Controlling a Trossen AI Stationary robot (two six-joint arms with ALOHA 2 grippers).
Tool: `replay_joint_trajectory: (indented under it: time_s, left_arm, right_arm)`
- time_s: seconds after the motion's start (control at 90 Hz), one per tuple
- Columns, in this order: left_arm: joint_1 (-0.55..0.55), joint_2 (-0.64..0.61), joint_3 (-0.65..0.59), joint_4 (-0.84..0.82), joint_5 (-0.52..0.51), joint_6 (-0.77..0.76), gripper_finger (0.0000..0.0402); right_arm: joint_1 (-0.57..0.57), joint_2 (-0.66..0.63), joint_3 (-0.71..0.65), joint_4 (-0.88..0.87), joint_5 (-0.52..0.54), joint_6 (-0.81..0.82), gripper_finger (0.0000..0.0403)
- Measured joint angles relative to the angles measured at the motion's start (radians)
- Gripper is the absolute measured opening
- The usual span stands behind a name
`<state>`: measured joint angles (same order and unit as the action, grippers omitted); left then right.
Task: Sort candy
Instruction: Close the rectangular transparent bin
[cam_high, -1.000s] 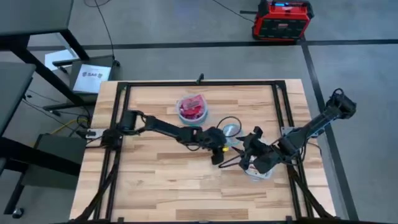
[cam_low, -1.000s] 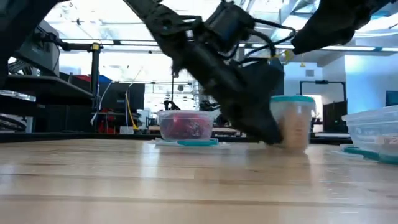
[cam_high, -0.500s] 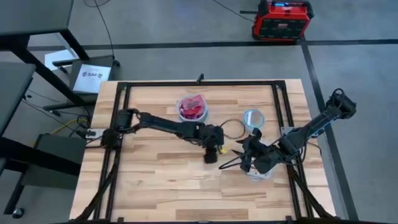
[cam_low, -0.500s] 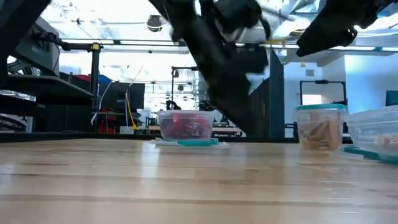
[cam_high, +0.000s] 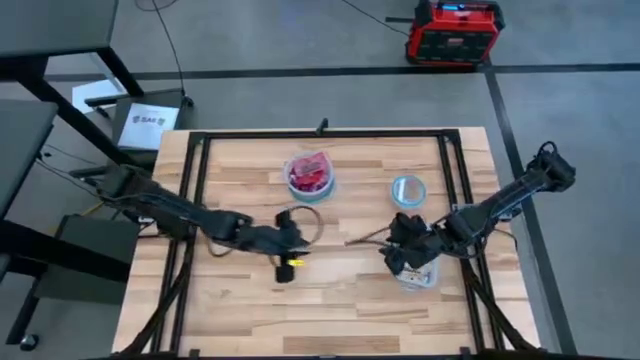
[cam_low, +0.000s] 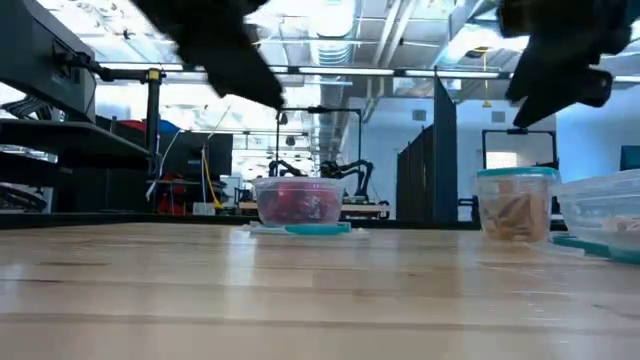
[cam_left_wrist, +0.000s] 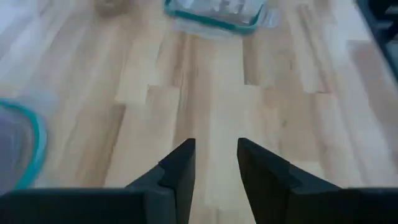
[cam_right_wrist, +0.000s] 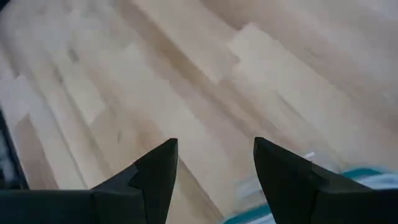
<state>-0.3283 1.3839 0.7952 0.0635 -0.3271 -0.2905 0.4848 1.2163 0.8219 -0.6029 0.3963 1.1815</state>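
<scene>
Red candy fills a clear round bowl (cam_high: 310, 175) (cam_low: 298, 204) standing at the table's far middle. A smaller clear bowl with a bluish lid (cam_high: 407, 188) (cam_low: 514, 205) holds brownish-wrapped candy and stands to its right. My left gripper (cam_high: 288, 268) (cam_left_wrist: 216, 146) hovers open over bare wood near the table's middle, nothing between its fingers. My right gripper (cam_high: 393, 255) (cam_right_wrist: 216, 149) is open too, raised beside the clear rectangular tub (cam_high: 418, 277) (cam_low: 600, 212), touching nothing.
Black frame rails (cam_high: 195, 200) run along the table's left, right and far sides. Bare wood (cam_high: 300, 310) stretches across the near half. The tub's bluish rim (cam_right_wrist: 367, 174) shows just past my right fingers. Cables loop off both wrists.
My left gripper has pulled back from beside the small lidded bowl toward the table's left and near edge, the arm folding in. Early in that second the small lidded bowl shifted toward the right and far side, then stayed standing upright.
</scene>
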Motion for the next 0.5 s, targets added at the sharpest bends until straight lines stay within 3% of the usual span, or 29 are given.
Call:
replay_joint_trajectory:
  time_s: [0.111,0.267,0.5]
  left_arm:
    - [0.002,-0.047,-0.078,0.086,-0.007,-0.044,0.0107]
    - [0.002,-0.049,-0.103,0.159,-0.001,-0.026,0.0107]
    - [-0.001,-0.049,-0.103,0.156,0.008,-0.021,0.0107]
  right_arm:
    - [-0.011,-0.007,0.001,-0.034,-0.108,0.036,0.0196]
    - [-0.048,-0.013,0.0,-0.298,-0.253,0.173,0.0196]
    - [-0.056,0.009,0.0,-0.229,-0.257,0.251,0.0196]
